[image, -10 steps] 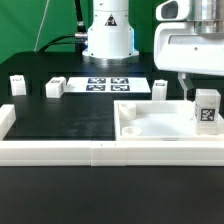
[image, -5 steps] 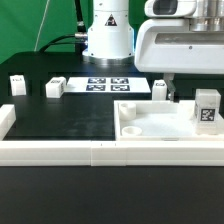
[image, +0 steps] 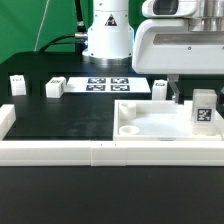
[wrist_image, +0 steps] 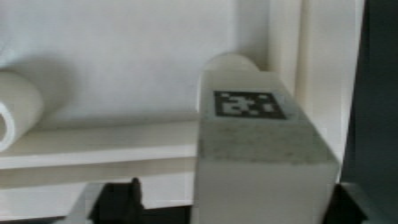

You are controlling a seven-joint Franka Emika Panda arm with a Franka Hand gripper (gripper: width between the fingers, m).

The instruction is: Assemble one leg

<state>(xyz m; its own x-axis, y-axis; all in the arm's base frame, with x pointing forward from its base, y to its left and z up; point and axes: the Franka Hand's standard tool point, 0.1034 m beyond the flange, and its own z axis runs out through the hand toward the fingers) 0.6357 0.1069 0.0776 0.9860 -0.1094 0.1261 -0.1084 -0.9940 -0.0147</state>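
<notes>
— Across the exterior view's right, what fills the picture?

— The arm's big white housing (image: 180, 45), cut off by the top and right edges. Below it one dark finger (image: 172, 90) shows, dropping toward the panel; the other only peeks in at the right edge, so the gripper (image: 176, 93) gives me no clear reading there.

— And the large flat part under it?

— That's the white panel (image: 160, 128), lying at the table's near right, a round hole near its left corner. Its right end runs out of frame.

— Where's the leg?

— The leg (image: 204, 110) stands upright on the panel's far right, tag facing us, just beside that dark finger. Whether the finger touches it, I can't tell from here.

— Does the wrist view help?

— Some. The leg (wrist_image: 254, 140) fills the middle, tag up top, lower half blurred and grainy. Two dark fingertips (wrist_image: 111, 200) peek in at the frame's edge, one on each side of the block, spread wider than it on the side I can see. So the jaws look parted around the leg, not pinching it, though the contact points are cut off.

— Anything else out there?

— The marker board (image: 108, 84) lies flat at the back. Three more small legs: one at the exterior view's far left (image: 17, 84), one beside it (image: 54, 88), one by the board's right end (image: 160, 88).
</notes>
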